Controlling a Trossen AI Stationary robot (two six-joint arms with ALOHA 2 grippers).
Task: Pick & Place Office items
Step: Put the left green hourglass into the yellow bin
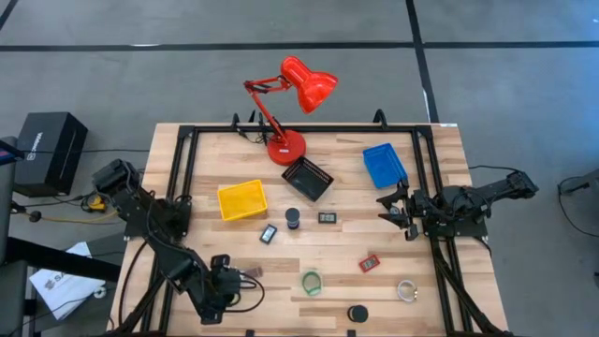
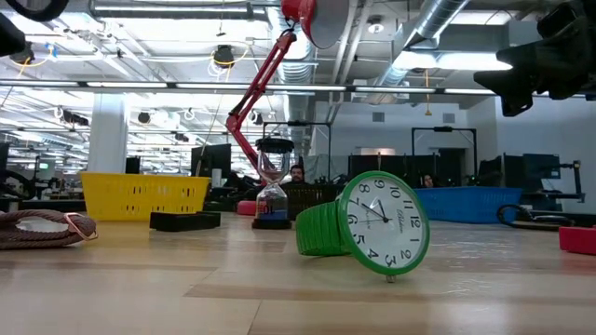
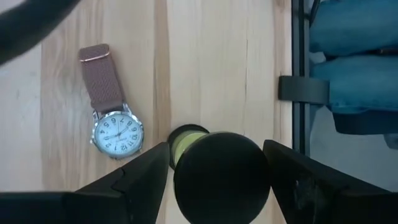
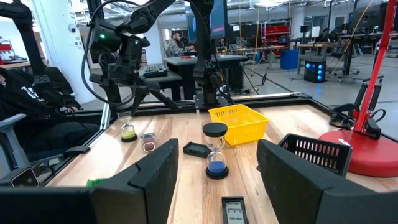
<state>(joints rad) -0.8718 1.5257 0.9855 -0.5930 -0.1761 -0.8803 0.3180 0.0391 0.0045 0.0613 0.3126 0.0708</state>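
A small hourglass [image 3: 221, 177] with black caps and yellow-green sand [image 4: 127, 132] stands on the near left of the table. My left gripper [image 3: 217, 180] is open and slants down over it, one finger on each side of its top cap; in the high view the gripper [image 1: 225, 273] hides it. A brown-strapped watch [image 3: 112, 118] lies flat beside it. Elsewhere on the table are a green watch [image 1: 311, 283], a black hourglass [image 1: 292, 219], two small black pieces [image 1: 269, 234] [image 1: 328, 217], a red piece [image 1: 370, 264], a clear ring [image 1: 406, 291] and a black puck [image 1: 357, 314]. My right gripper [image 1: 398, 211] waits open at the right. My left gripper comes from above, slanting down, with its fingers on either side of the hourglass's black top cap [image 3: 186, 186]. A narrow gap shows beside one finger [image 3: 146, 177]. At the other finger [image 3: 292, 180] I cannot tell whether it touches the cap. The hourglass stands upright on the table.
A yellow tray [image 1: 241, 199], a black mesh tray [image 1: 307, 178] and a blue tray [image 1: 384, 164] sit across the middle and far right. A red desk lamp [image 1: 286, 145] stands at the far edge. A black frame rail [image 3: 298, 74] runs along the near side.
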